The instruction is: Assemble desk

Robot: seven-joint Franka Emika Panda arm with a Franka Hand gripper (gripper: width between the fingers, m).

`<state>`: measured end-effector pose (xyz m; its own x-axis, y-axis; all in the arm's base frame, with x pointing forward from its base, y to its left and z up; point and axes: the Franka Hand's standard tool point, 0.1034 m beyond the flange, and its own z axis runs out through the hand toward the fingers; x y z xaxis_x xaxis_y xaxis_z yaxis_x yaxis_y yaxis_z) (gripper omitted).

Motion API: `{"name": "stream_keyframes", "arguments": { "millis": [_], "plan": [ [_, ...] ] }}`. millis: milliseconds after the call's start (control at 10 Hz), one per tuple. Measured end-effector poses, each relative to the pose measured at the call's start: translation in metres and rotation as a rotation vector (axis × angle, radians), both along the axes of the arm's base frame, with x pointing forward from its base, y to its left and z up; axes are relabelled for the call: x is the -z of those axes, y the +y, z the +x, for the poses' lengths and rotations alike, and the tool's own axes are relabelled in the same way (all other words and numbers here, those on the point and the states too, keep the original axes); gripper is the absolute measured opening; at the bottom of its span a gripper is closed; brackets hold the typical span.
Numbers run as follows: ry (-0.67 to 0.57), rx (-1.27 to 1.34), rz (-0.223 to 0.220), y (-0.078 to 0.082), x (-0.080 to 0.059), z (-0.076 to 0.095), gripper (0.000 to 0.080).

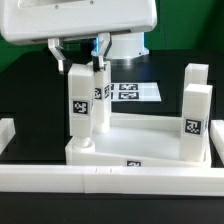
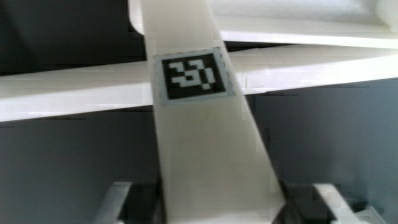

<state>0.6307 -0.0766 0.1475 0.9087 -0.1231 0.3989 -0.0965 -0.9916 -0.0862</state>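
Gripping a white block leg, the pincer stood over the near corner of the desk panel on the exterior view's left, its fingers closed on the upper part of the leg. In the wrist view the same leg ran away from the camera with its square tag facing up, both fingers flanking it at the lower edge of the picture.

The panel lay rim-up on the dark table, just behind the long white border rail. Two more legs stood upright at its end on the exterior view's right, one behind the other. Farther back lay the marker board.

By the look of it, the leg was light, rigid plastic with smooth, flat faces. It would not bend or crush, but it could slip or twist between the fingers if pushed off-axis. A hold high on two opposite flat faces, clear of the tag and leaving the lower end free to enter its corner hole, seemed the sensible grip. The panel looked equally stiff and too broad for the pincer to span except at the rim.

Whether the leg's foot had already seated in the hole could not be told; the joint was too small and soft in the exterior view, and the wrist view was soft and blurred there. The arm's body cut off the top of the exterior view.
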Motion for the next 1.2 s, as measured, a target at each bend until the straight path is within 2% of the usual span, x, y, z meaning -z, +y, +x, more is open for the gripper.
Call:
{"name": "stream_keyframes", "arguments": {
  "millis": [500, 800, 1200],
  "plan": [
    [-0.005, -0.001, -0.009, -0.0021, 0.0001, 0.0004, 0.0300],
    [-0.002, 0.004, -0.004, 0.0066, 0.0027, -0.0010, 0.0300],
    [-0.001, 0.006, -0.011, 0.0055, 0.0062, -0.0026, 0.0300]
  ]
}}
